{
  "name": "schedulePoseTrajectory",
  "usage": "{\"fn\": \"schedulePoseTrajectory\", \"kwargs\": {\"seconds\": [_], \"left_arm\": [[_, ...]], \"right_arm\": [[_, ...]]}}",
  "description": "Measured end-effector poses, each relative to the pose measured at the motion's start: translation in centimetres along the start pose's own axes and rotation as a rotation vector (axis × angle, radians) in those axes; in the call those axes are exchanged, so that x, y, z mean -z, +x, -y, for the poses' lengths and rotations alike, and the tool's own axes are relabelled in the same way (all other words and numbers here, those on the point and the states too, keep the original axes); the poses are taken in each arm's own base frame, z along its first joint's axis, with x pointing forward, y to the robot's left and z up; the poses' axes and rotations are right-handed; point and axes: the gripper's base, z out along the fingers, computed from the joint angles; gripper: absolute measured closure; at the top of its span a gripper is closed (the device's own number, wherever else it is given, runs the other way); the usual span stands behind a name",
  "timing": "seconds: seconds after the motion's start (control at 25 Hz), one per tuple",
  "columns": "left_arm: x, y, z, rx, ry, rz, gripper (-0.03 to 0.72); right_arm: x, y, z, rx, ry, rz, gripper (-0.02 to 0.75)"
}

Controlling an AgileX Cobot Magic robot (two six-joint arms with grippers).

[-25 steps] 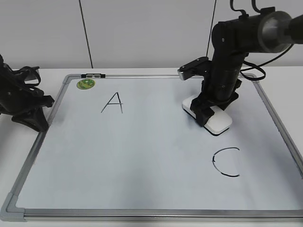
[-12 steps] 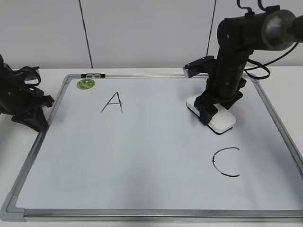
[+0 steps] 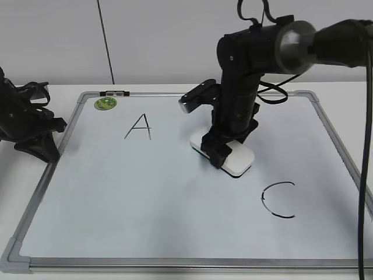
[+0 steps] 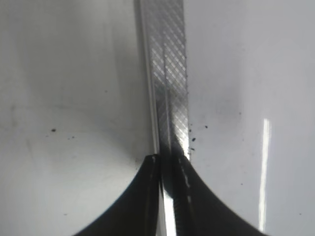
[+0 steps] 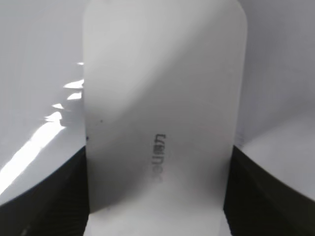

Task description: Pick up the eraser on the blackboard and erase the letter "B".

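Note:
The blackboard (image 3: pixel 175 204) is a large white board with a silver frame lying flat on the table. My right gripper (image 3: pixel 224 149) is shut on the white eraser (image 3: pixel 238 160), which lies flat on the board near its middle; in the right wrist view the eraser (image 5: pixel 162 98) sits between both black fingers (image 5: pixel 157 196). No letter "B" shows on the board. My left gripper (image 3: pixel 35 140) rests at the board's left edge; in the left wrist view its fingers (image 4: pixel 165 167) are shut over the frame (image 4: pixel 170 73).
A black "A" (image 3: pixel 140 126) is at the upper left of the board and a black "C" (image 3: pixel 278 200) at the lower right. A round green magnet (image 3: pixel 105 104) sits at the top left corner. A white wall stands behind.
My right gripper has slid the eraser to the left and slightly forward across the board, from the upper right toward the middle. The left arm has not moved.

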Motion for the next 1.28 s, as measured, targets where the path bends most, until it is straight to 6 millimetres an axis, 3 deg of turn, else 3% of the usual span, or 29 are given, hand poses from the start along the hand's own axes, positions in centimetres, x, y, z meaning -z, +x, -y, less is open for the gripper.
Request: {"fn": "schedulePoseTrajectory", "kwargs": {"seconds": [0.2, 0.36, 0.52, 0.68, 0.8, 0.96, 1.12, 1.28], "left_arm": [[0.0, 0.0, 0.0, 0.000, 0.000, 0.000, 0.653], [0.0, 0.0, 0.0, 0.000, 0.000, 0.000, 0.653], [0.0, 0.0, 0.0, 0.000, 0.000, 0.000, 0.653], [0.0, 0.0, 0.0, 0.000, 0.000, 0.000, 0.653], [0.0, 0.0, 0.0, 0.000, 0.000, 0.000, 0.653], [0.0, 0.0, 0.0, 0.000, 0.000, 0.000, 0.653], [0.0, 0.0, 0.0, 0.000, 0.000, 0.000, 0.653], [0.0, 0.0, 0.0, -0.002, -0.002, -0.001, 0.653]], "right_arm": [[0.5, -0.5, -1.5, 0.031, -0.022, -0.016, 0.201], [2.3, -0.7, -1.4, 0.032, -0.033, -0.040, 0.201], [6.7, -0.5, -1.2, 0.030, -0.002, 0.038, 0.201], [9.5, 0.5, 0.6, -0.040, 0.028, 0.087, 0.201], [10.3, 2.2, 3.2, -0.128, 0.043, 0.088, 0.201], [10.7, 7.0, 7.5, -0.307, 0.045, 0.048, 0.201], [10.0, 12.1, 9.6, -0.477, 0.019, 0.011, 0.201], [8.0, 15.4, 10.6, -0.612, -0.017, 0.029, 0.201]]}}
